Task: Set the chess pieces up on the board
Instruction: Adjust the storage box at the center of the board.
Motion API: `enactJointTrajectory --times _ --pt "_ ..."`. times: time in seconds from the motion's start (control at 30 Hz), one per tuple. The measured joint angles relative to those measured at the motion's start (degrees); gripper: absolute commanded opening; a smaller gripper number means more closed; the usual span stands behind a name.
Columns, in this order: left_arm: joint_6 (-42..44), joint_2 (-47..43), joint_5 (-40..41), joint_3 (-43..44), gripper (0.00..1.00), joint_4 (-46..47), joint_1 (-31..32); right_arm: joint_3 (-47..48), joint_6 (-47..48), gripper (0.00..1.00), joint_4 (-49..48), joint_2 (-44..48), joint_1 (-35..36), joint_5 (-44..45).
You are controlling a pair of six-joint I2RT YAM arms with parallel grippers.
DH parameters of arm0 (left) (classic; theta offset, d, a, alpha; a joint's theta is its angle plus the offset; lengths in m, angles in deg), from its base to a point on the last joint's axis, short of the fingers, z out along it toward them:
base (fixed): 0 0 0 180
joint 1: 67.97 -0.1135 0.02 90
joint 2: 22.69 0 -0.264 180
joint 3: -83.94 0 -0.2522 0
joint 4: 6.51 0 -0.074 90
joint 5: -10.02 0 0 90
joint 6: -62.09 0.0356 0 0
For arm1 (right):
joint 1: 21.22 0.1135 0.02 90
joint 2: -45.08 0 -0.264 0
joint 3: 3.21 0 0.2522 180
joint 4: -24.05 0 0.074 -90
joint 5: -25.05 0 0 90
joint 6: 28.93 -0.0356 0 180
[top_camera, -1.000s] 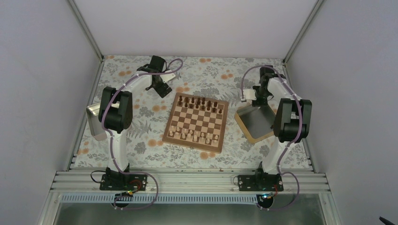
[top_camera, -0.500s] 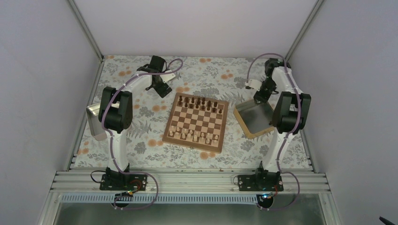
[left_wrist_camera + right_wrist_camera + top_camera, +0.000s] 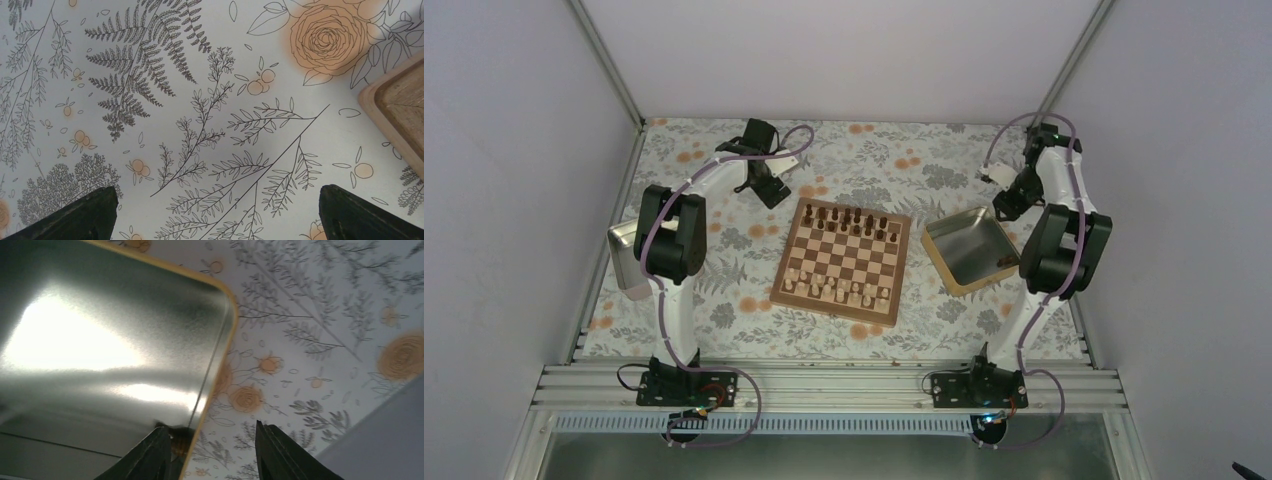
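The right arm has swung towards the tray's right side. A second ago it hung over the tray; now the right gripper [image 3: 1006, 203] sits at the tray's far right corner. Its fingers [image 3: 150, 455] stand apart with nothing between them. The tray's metal floor now shows bare, apart from a small dark speck by its near right rim that is too small to identify. The left gripper [image 3: 769, 190] has not moved: it hovers by the board's far left corner, fingers wide open and empty above the flowered cloth.

With something dark still in the tray and the right arm still at work there, the set-up appears not to be finished yet.

The board [image 3: 844, 258] lies mid-desk, between the arms. Being square, it has no long axis, but it is turned slightly clockwise against the desk's edges, so its far right corner sits nearer the desk's near edge than its far left corner does. The dark chess pieces [image 3: 852, 218] fill the two ranks along its far side, each rank running left to right and dipping a little towards the right. They appear upright, though they are too small to count. Pale chessmen [image 3: 839, 290] line the near side.
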Motion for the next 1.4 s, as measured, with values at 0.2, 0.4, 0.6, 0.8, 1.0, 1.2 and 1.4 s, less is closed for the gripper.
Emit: enactJointTrajectory --times 0.2,0.4,0.6,0.8,1.0,1.2,1.4 --pt "0.0 0.0 -0.07 0.0 1.0 0.0 0.0 -2.95 -0.26 0.19 0.48 -0.81 0.31 -0.28" --pt "0.0 0.0 -0.07 0.0 1.0 -0.04 0.0 -3.13 -1.44 0.18 -2.4 -4.2 0.17 0.09" --pt "0.0 0.0 -0.04 0.0 1.0 -0.07 0.0 -2.62 -1.75 0.19 -3.45 -6.93 0.2 -0.15" --pt "0.0 0.0 -0.07 0.0 1.0 -0.15 0.0 -2.71 -0.85 0.1 -4.22 -7.74 0.2 0.07" --pt "0.0 0.0 -0.07 0.0 1.0 -0.2 0.0 -6.58 7.76 0.05 -8.55 -5.33 0.17 1.77" --pt "0.0 0.0 -0.04 0.0 1.0 -0.2 0.02 -8.57 18.62 0.06 -9.75 -3.58 0.2 2.01" --pt "0.0 0.0 -0.02 0.0 1.0 -0.22 0.07 -13.88 27.26 0.08 -13.11 0.37 1.29 2.36"
